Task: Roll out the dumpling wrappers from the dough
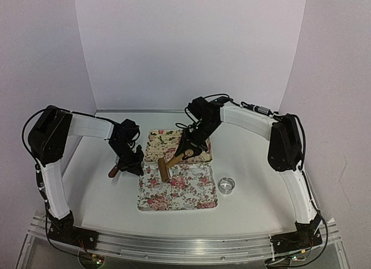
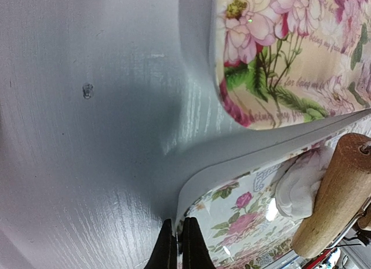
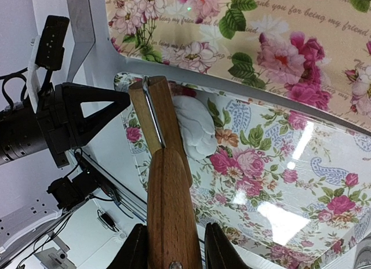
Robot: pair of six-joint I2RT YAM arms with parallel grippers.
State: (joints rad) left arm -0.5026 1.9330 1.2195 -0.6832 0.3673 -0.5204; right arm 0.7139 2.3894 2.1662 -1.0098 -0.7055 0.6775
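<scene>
A soft white lump of dough (image 3: pixel 198 128) lies on the near flowered tray (image 3: pixel 272 164), close to its left end. My right gripper (image 3: pixel 175 246) is shut on the handle of a wooden rolling pin (image 3: pixel 168 182), and the roller (image 3: pixel 157 109) rests against the dough's side. In the left wrist view the dough (image 2: pixel 297 186) sits beside the rolling pin (image 2: pixel 336 193). My left gripper (image 2: pixel 178 246) is shut on the near tray's corner rim (image 2: pixel 197 191). From above, the left gripper (image 1: pixel 131 164) is at the tray's left edge and the right gripper (image 1: pixel 186 151) is over the rolling pin (image 1: pixel 168 166). No dumpling wrappers are in view.
A second flowered tray (image 1: pixel 174 140) lies just behind the near tray (image 1: pixel 185 193), their edges almost touching. A small shiny metal ring (image 1: pixel 226 185) stands on the white table to the right of the near tray. White walls close in the back and sides.
</scene>
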